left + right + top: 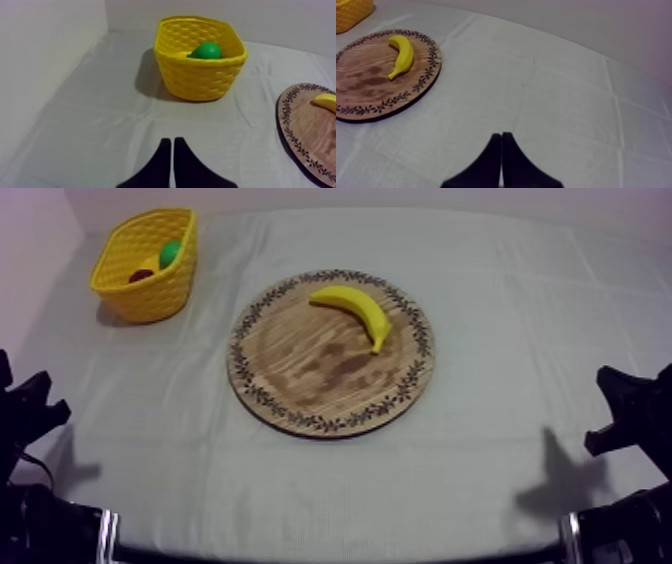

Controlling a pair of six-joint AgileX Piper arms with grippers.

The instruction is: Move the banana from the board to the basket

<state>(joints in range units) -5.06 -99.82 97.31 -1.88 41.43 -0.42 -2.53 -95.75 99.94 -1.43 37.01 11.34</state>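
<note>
Well, the curved yellow banana [352, 308] lies on the round wooden board with a patterned rim [300, 383], toward its one o'clock edge. The yellow woven basket [150, 293] stands at ten o'clock on the desk [500, 338]. The left claw [170, 142] and right claw [501, 136] are each pressed together.

The banana [354, 309] lies curved on the wooden board [300, 378], yellow basket [150, 293] well apart.
</note>
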